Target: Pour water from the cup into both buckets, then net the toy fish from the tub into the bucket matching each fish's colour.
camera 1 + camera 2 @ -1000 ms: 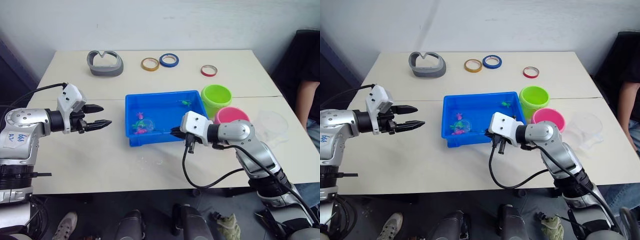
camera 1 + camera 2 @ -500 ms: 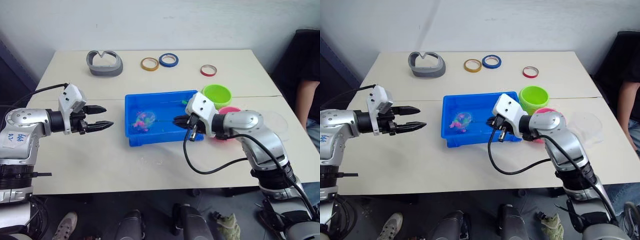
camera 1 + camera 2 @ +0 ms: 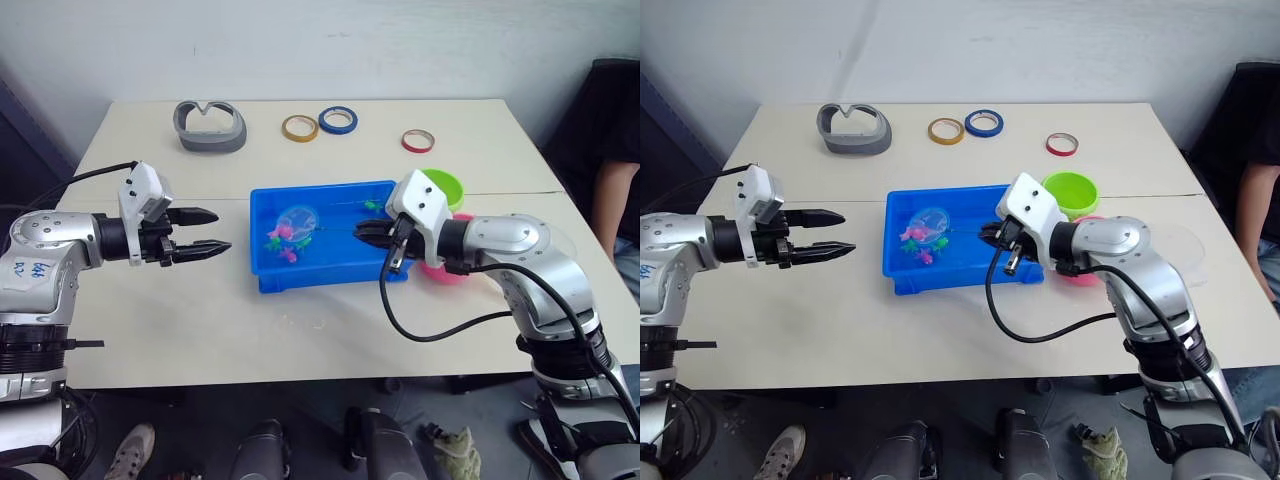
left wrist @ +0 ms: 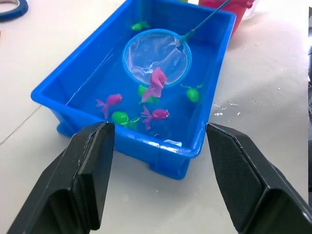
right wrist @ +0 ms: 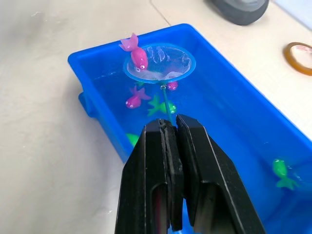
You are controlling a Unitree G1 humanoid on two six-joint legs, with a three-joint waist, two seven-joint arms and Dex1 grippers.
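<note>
i see the tub [image 4: 122, 141] as glossy blue plastic, its fish [image 4: 158, 114] shiny too. the net [image 4: 155, 57] has clear fine mesh. my left tool's fingers [image 4: 90, 165] look matt black; the desk [image 3: 200, 310] is smooth and matt.

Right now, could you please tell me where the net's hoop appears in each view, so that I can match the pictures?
Left eye view: the net's hoop is raised over the left half of the blue tub.
Right eye view: again over the tub's left half.
Left wrist view: upper centre, a pink fish on its rim.
Right wrist view: upper centre, beyond the right pincer.
Shared landmark: the tub.
</note>
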